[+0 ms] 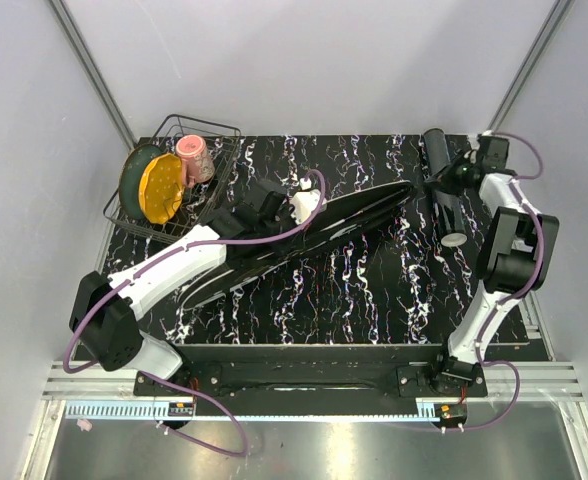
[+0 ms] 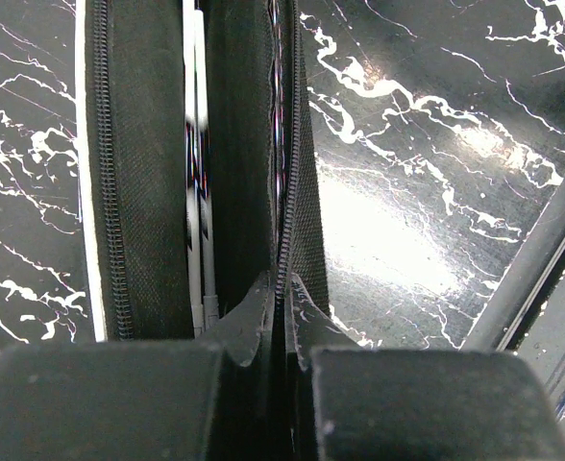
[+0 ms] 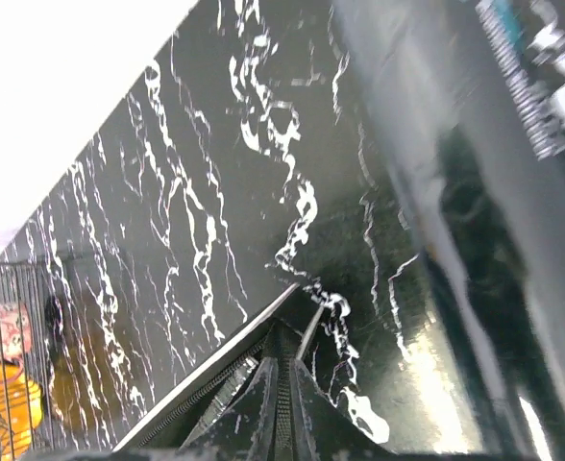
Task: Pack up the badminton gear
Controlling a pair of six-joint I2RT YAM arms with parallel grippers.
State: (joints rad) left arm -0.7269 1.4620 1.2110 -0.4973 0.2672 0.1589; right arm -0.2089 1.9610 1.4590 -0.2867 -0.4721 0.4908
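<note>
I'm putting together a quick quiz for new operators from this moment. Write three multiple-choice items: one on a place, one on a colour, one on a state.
1. Where on the table does the wire basket stand?
A far-left corner; B near-right corner; C centre.
2. What colour is the cup in the basket?
A blue; B pink; C white.
3. How do the left jaws stand?
A wide open above the table; B shut on the cup; C shut on the zip edge of the bag.

Answers:
1 A: the top view shows it at the back by the left wall.
2 B: it is plainly pink.
3 C: the left wrist view shows them pinched together on the zip edge.
</note>
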